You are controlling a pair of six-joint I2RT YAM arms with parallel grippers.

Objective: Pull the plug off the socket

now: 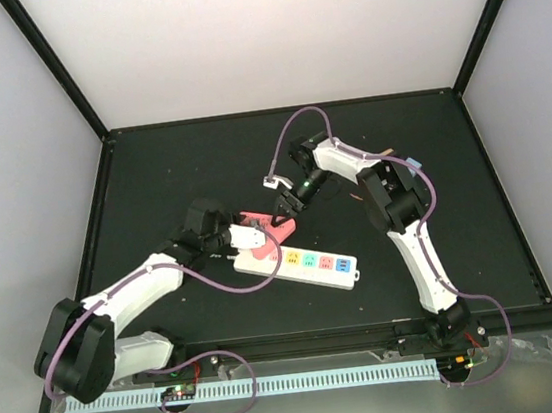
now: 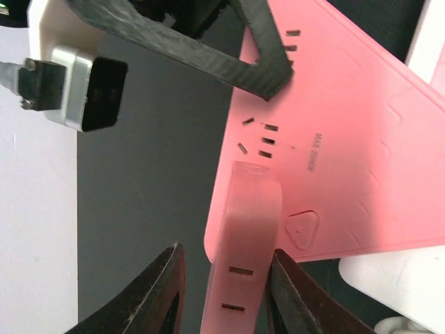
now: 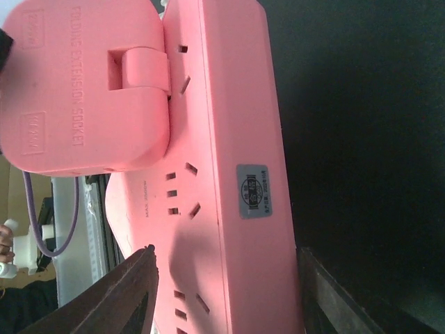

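Both hands (image 2: 226,292) (image 3: 222,292) clamp the pink plug (image 3: 229,174) embossed "EXTENSION SOCKET", "MAX 2500W".

On the dark worktop (image 1: 171,169), the left tool (image 1: 256,235) and right tool (image 1: 284,203) meet at a pink plug block (image 1: 268,224) over the white socket (image 1: 298,262).

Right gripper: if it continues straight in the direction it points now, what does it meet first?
Most likely the pink adapter: it already lies between the right gripper fingers, filling the view ahead. Depth is unclear.
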